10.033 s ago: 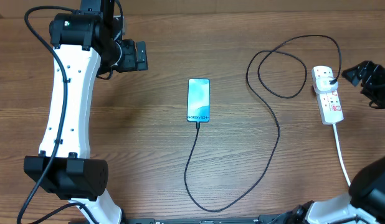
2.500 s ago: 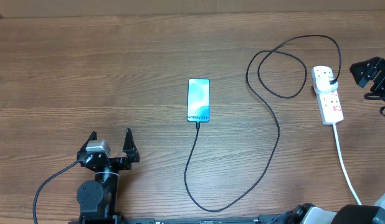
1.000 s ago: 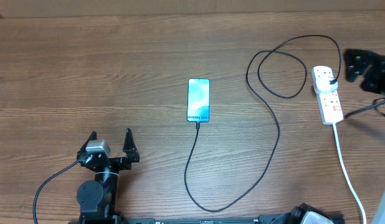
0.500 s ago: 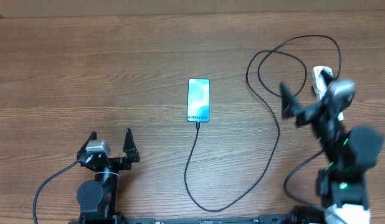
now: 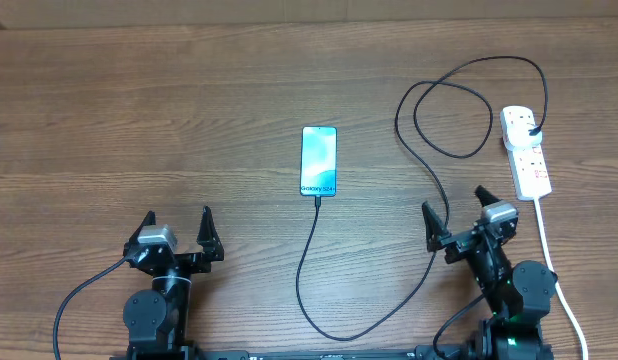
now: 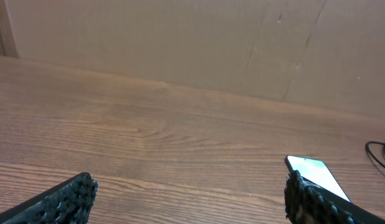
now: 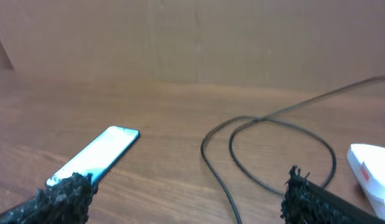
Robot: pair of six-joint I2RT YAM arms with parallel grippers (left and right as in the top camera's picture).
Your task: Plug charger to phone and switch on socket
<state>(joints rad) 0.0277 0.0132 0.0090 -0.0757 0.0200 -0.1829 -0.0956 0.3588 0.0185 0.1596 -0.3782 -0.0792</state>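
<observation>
Both your grippers are spread and empty at the near edge of the table point(image 5: 139, 100), left gripper point(image 5: 178, 220) parked and right gripper point(image 5: 455, 204) still moving into place, probably because the charger point(image 5: 301, 262) already joins the phone point(image 5: 319, 160) mid-table to the socket point(image 5: 526, 152) by the right edge.

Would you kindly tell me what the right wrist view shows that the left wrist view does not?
Only the right wrist view shows the socket, the full loop of the charger and the open right gripper. Only the left wrist view shows the open left gripper. Both show the phone, the wooden table and the brown wall; the left catches just a sliver of the charger.
</observation>
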